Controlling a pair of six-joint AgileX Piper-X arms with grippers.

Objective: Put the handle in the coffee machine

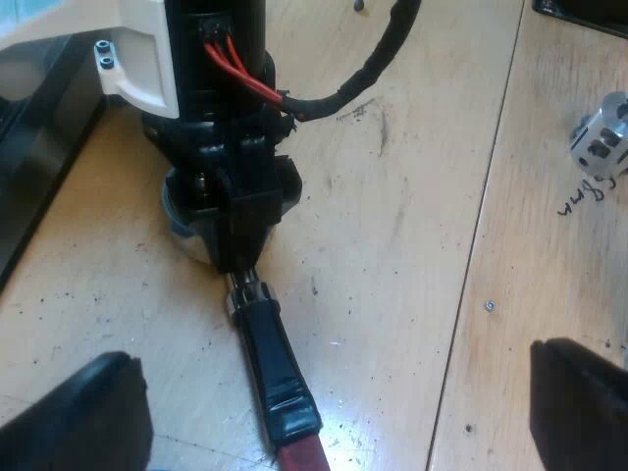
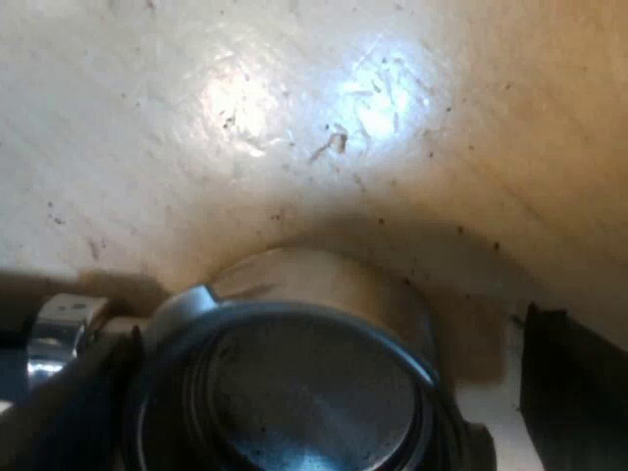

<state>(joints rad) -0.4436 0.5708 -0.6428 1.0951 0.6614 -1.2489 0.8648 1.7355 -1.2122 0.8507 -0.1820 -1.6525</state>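
**Inspector A:** Left wrist view first.

**Inspector B:** The holder point(image 1: 280, 373) lies flat on the wooden table point(image 1: 412, 245), its dark handle running out to the red end point(image 1: 304, 456). The right gripper point(image 1: 240, 211) is down on the holder's metal head. The left gripper point(image 1: 329, 397) hangs above the handle with its 2 fingers spread wide, carrying nothing. A small silver fitting point(image 1: 601, 137) sits well apart from the holder.

**Inspector A:** Right wrist view?

**Inspector B:** It looks straight down into the holder's round basket point(image 2: 314, 392), close up, with the table beyond it. I cannot tell whether the right gripper has clamped the head or merely sits over it.

**Inspector A:** Step in hand?

**Inspector B:** In my judgement, step 1, the pick-up. The holder is not yet off the table.

**Inspector A:** What does the next move require?

**Inspector B:** A firm hold at the head and a level lift. Then a carry to the machine's front and a twist to lock.

**Inspector A:** How do the 2 views differ?

**Inspector B:** The left gives the handle's full lie and the right arm's approach. The right gives the basket's inside, which looks like bare metal as far as I can judge.
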